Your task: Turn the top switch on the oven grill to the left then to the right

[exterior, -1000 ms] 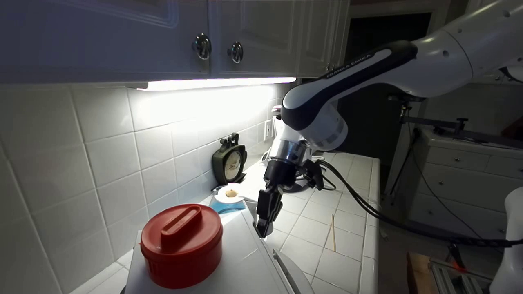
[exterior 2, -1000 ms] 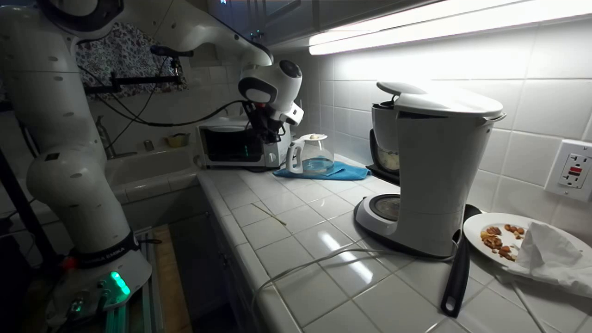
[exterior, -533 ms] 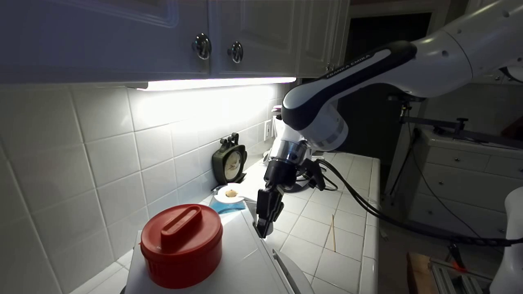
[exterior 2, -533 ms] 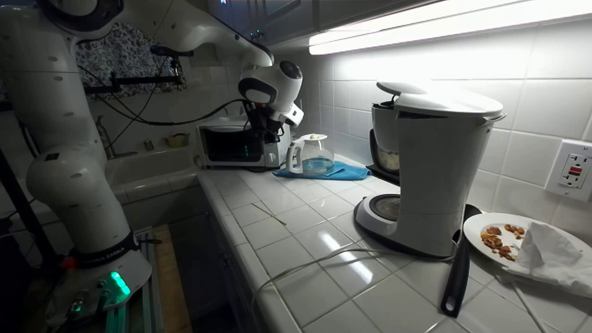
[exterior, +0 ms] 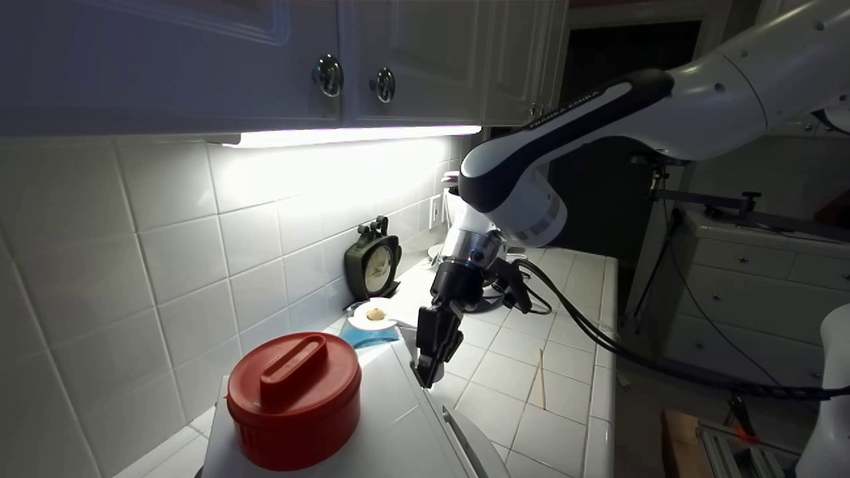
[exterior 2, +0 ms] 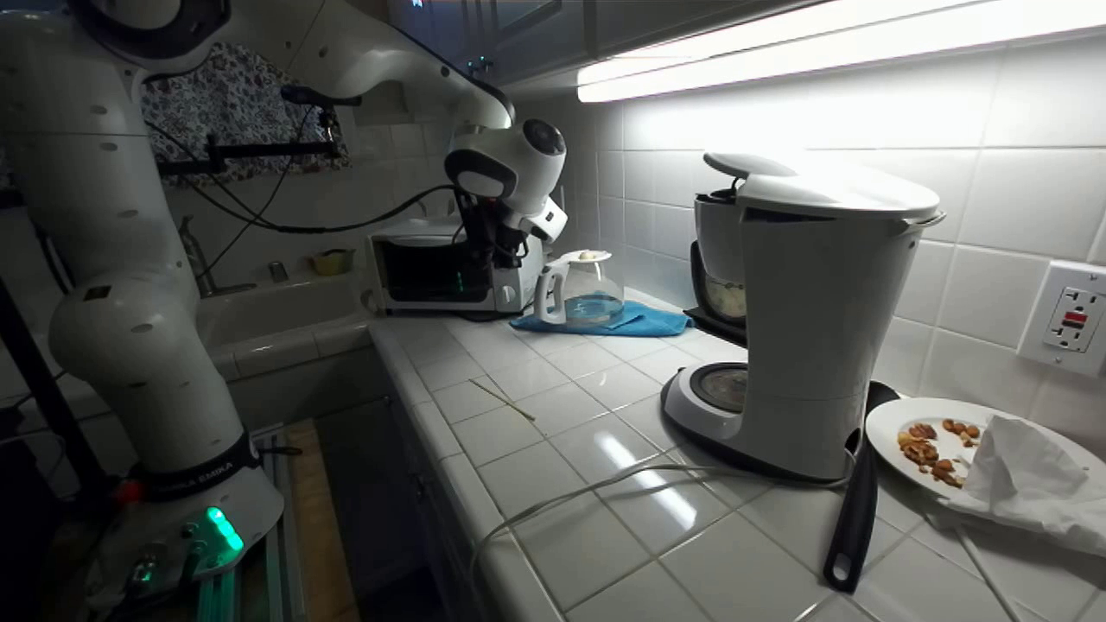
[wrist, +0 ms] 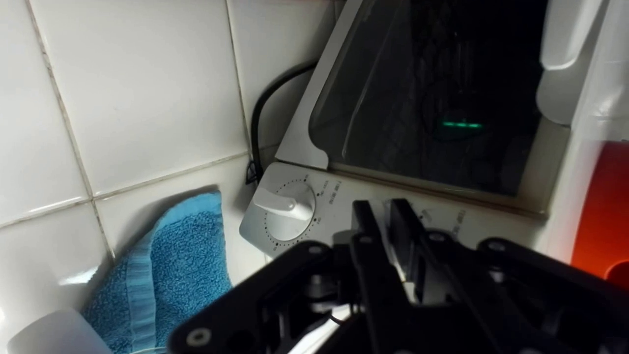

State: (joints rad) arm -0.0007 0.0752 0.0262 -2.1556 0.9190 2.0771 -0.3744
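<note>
One narrow gap in the claw (wrist: 381, 203), pale strip (wrist: 384, 222) showing in it; can't tell if gripped. Oven grill (exterior 2: 436, 272) sits on the bench (exterior 2: 596, 399) just beside the carafe (exterior 2: 600, 289). Ticks round the lower dial (wrist: 290, 209) show only in wrist view; clock (exterior: 379, 264) only in an exterior view.

1. In an exterior view, white tiled counter (exterior 2: 596, 561), thin stick (exterior 2: 503, 400) lying toward the left.
2. Far end: oven grill (exterior 2: 432, 276) left, blue towel (exterior 2: 657, 320) right.
3. Nearer, right: coffee maker (exterior 2: 812, 345), pale cord (exterior 2: 665, 467) beside it.
4. Near right: white plate (exterior 2: 890, 423), black handle (exterior 2: 851, 536) just beside it.
</note>
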